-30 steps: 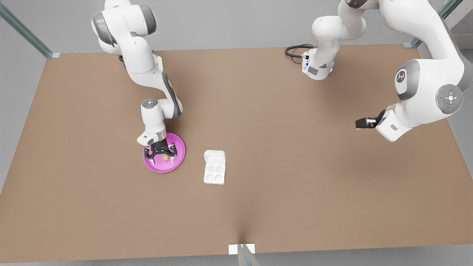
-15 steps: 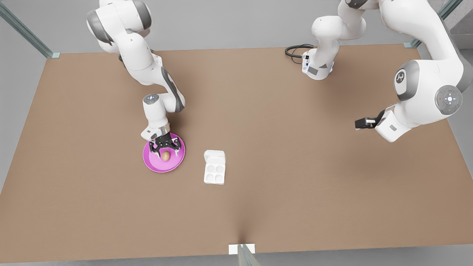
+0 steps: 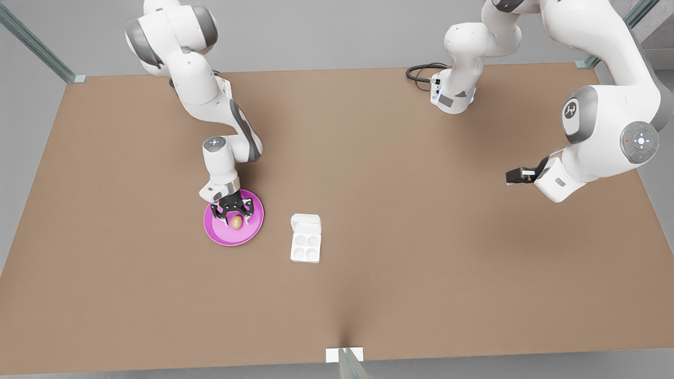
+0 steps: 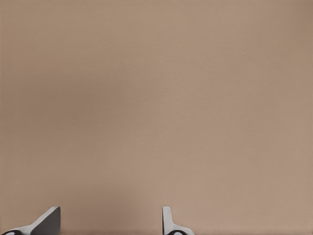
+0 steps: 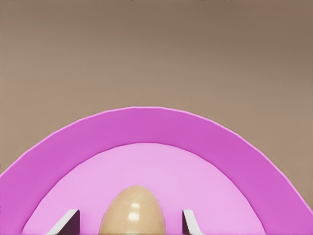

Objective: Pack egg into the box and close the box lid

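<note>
The tan-brown egg [image 3: 236,222] [image 5: 132,210] lies on a round pink plate [image 3: 221,237] [image 5: 146,132]. My right gripper [image 3: 235,211] [image 5: 129,223] hangs just over the plate, open, its fingertips on either side of the egg with a gap on each side. The white box [image 3: 305,248] sits on the table toward the front view's right of the plate, its four cups bare. The box lid [image 3: 306,223] is swung open at the far side of the cups. My left gripper [image 3: 511,176] [image 4: 108,223] waits open over bare table at the front view's right.
The brown table [image 3: 400,221] stretches wide between plate, box and the left arm. A black cable [image 3: 421,71] loops by the arm base at the far edge. A small white tab [image 3: 345,354] marks the near edge.
My right gripper has shifted slightly toward the plate's far side, leaving more of the egg exposed. The egg, box and left arm have not moved.
</note>
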Controlling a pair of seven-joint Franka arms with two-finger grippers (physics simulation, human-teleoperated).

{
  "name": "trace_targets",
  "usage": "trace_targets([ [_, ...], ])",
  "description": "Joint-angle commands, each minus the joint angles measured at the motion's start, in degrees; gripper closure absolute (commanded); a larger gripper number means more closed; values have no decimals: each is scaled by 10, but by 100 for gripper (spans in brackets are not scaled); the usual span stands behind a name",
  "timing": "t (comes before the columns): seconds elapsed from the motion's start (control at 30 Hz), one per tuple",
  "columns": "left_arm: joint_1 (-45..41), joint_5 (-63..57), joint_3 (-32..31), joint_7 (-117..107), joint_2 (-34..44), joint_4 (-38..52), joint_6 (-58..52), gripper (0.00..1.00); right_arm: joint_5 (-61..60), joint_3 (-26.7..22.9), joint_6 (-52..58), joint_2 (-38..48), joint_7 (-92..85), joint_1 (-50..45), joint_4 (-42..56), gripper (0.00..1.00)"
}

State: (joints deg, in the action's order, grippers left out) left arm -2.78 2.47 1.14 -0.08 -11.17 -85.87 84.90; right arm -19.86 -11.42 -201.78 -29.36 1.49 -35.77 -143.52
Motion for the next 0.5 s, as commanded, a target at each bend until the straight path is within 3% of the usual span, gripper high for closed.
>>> trace_targets([
  [0.0, 0, 0, 0, 0, 0, 0, 0, 0, 0, 0, 1, 0, -1, 0, 0, 26],
  [0.47, 0, 0, 0, 2, -2, 0, 0, 0, 1, -2, 0, -11, -4, 1, 1, 26],
])
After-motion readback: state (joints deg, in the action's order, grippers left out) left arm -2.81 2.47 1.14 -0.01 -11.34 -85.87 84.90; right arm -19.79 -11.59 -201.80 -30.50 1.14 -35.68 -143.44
